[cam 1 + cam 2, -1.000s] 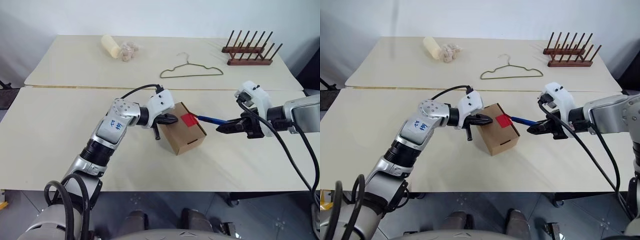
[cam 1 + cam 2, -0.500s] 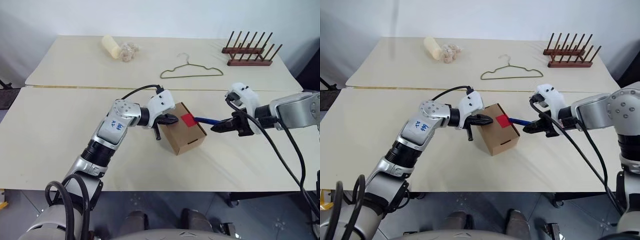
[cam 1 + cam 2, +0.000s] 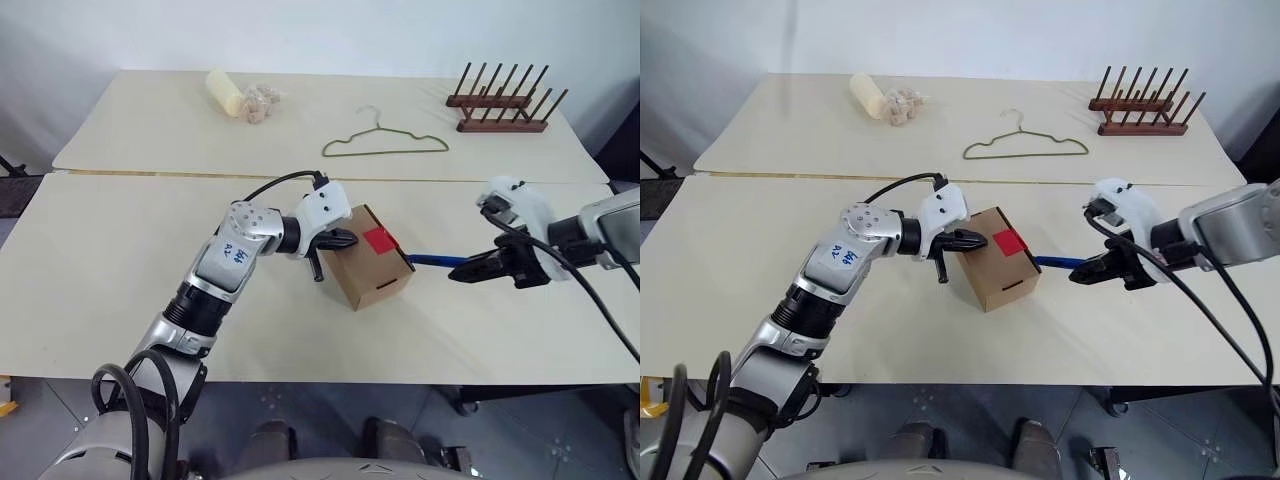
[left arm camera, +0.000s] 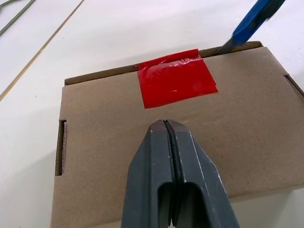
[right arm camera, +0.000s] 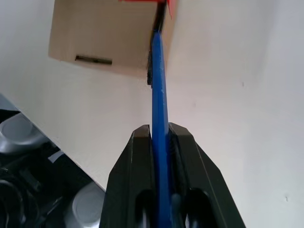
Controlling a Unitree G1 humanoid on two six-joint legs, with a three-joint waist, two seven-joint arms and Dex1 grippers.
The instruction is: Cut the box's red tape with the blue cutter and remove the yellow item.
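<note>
The box (image 3: 372, 270), a small brown carton, sits near the middle of the front table with the red tape (image 4: 175, 78) across its top flap seam. My left gripper (image 3: 346, 239) is shut and its tips rest on the box's top, just short of the tape. To the right of the box, my right gripper (image 3: 460, 271) is shut on the blue cutter (image 3: 432, 261). The cutter's tip reaches the box's right edge below the tape, at the flap corner (image 5: 159, 28). The yellow item is in view.
On the far table lie a wire hanger (image 3: 385, 145), a wooden peg rack (image 3: 505, 100), a pale yellow roll (image 3: 222, 92) and a crumpled bundle (image 3: 262, 100). A seam (image 3: 140, 175) runs between the two tables.
My right gripper drew the cutter back to the right and nearer me, so its tip sits at the box's right edge instead of by the tape. The left gripper and box stayed put.
</note>
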